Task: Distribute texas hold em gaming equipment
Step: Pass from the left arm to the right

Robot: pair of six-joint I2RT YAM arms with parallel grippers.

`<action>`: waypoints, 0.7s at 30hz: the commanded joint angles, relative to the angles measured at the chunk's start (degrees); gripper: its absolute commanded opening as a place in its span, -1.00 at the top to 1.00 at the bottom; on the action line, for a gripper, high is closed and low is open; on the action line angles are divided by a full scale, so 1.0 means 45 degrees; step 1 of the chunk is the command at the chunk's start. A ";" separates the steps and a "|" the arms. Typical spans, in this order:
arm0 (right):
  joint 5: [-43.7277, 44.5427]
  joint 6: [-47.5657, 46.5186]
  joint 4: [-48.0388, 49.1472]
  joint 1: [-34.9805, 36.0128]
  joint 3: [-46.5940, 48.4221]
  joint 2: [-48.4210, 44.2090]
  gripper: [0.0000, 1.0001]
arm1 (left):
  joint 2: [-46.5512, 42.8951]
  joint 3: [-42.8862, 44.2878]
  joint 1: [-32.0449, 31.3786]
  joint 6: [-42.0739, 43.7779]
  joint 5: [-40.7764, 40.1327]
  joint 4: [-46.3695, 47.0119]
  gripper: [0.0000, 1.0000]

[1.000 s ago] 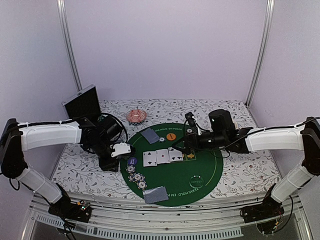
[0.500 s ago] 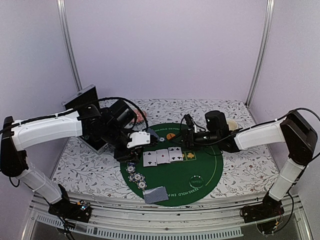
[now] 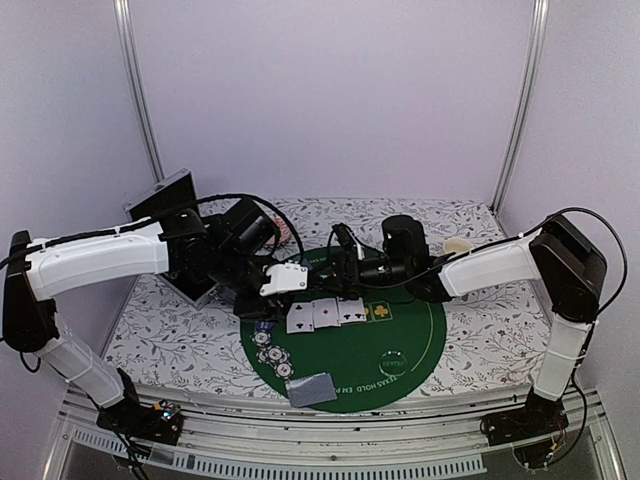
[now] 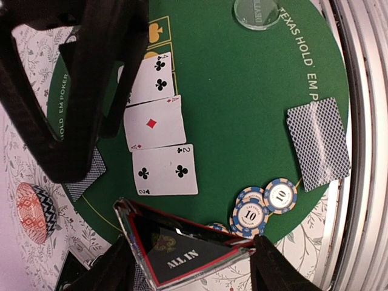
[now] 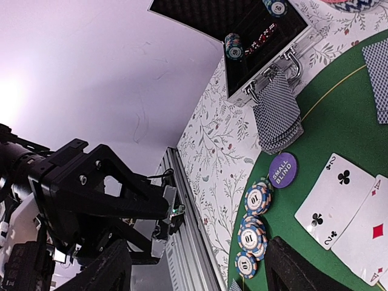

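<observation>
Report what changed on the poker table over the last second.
Left end effector swung right and away from the bases, to the green mat's left edge, with the ALL IN plaque clamped between its fingers. Right end effector, open and empty, reached further left over the mat's far side. The three face-up cards, chip stacks and near face-down card stayed put.

Left wrist view:
- Clear dealer disc (image 4: 259, 11): cut by the top edge.
- Right arm (image 4: 79, 91) covers part of the four of clubs (image 4: 154, 82) and most of a face-down card (image 4: 85, 182).
- ALL IN plaque (image 4: 182, 257) hides most of one chip (image 4: 217, 228).

Right wrist view:
- Diamond card (image 5: 367, 248): cut by the right edge.
- Case (image 5: 200, 15): cut by the top edge.

Top view:
- Chip stacks (image 3: 275, 357): values too small to read.
</observation>
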 commanded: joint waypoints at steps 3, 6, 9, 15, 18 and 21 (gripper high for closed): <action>-0.0757 0.0442 0.0387 0.0385 0.0759 0.0821 -0.53 | 0.0035 -0.0087 -0.0183 0.0087 -0.0300 0.0743 0.16; -0.0888 0.0436 0.0447 0.0538 0.0961 0.0916 -0.49 | 0.0079 -0.0086 -0.0183 0.0097 -0.0249 0.0757 0.16; -0.0895 0.0455 0.0492 0.0604 0.1077 0.1027 -0.46 | 0.0156 -0.0052 -0.0197 0.0076 -0.0351 0.0744 0.16; -0.1154 0.0771 0.0702 0.0708 0.1425 0.1496 -0.35 | 0.0345 0.0140 -0.0218 -0.0069 -0.0535 0.0744 0.16; -0.1281 0.0926 0.0882 0.0710 0.1645 0.1697 -0.14 | 0.0394 0.0147 -0.0222 -0.0110 -0.0606 0.0816 0.16; -0.1386 0.1124 0.0992 0.0712 0.1911 0.1897 0.02 | 0.0435 0.0108 -0.0241 -0.0120 -0.0692 0.0851 0.15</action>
